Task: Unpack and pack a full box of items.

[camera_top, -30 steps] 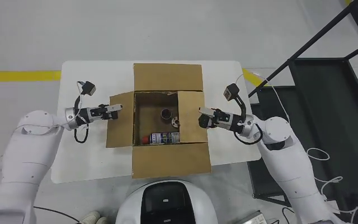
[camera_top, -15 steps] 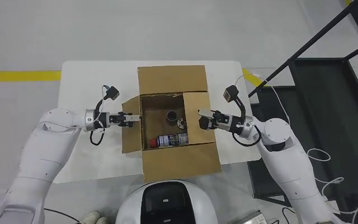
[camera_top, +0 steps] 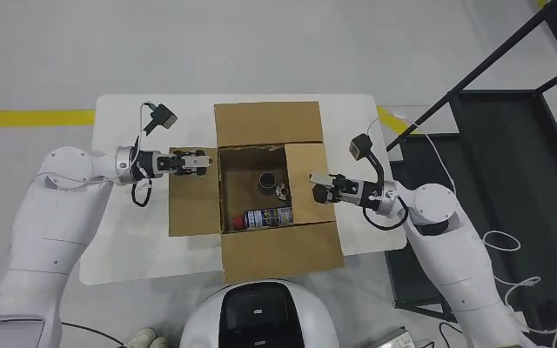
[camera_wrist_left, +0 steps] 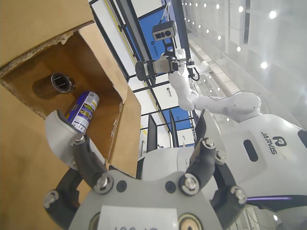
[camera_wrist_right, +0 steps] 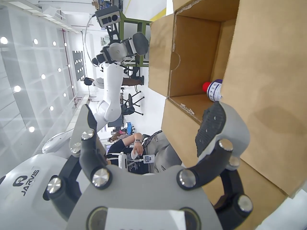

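On the table [camera_top: 130, 239] stands one open box [camera_top: 265, 122] holding one spray can [camera_top: 261, 216] and one dark cylinder [camera_top: 265, 180]; left gripper [camera_top: 198, 163] and right gripper [camera_top: 320, 190], both released, hover at its two side flaps

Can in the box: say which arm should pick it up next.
Left, probably: the left gripper hangs open over the left flap, with a clearer way to the can than the right gripper, also open, over the right flap.
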You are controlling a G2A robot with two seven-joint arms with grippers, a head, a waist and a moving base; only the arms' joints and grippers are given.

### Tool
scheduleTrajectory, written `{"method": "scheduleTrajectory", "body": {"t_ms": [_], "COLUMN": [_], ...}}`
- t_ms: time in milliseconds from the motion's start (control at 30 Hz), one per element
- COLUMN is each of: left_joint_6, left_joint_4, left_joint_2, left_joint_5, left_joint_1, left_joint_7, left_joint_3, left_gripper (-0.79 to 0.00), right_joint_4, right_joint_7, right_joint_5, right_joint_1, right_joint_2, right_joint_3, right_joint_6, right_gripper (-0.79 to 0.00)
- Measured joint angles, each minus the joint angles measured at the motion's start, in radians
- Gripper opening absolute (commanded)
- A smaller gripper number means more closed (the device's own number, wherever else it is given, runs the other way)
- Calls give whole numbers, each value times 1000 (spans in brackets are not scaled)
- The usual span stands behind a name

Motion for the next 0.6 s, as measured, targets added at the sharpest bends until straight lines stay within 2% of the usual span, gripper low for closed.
{"method": "scheduleTrajectory", "body": {"t_ms": [233, 400, 600], "left_joint_6": [57, 98, 117], "left_joint_4": [-30, 10, 58], "left_joint_2": [-37, -85, -139], "left_joint_5": [12, 24, 30], "left_joint_1": [-74, -134, -164], "left_joint_7": [81, 179, 278], "left_joint_3": [99, 215, 328], "left_gripper": [0, 0, 0], "right_joint_4": [74, 115, 129], "right_joint_7": [93, 104, 116], "right_joint_5": [96, 164, 193], "right_joint_1": [-28, -59, -66], "right_joint_2": [13, 19, 21], "right_joint_3": [77, 130, 133], "right_joint_6": [-35, -60, -59], "right_gripper": [0, 0, 0]}}
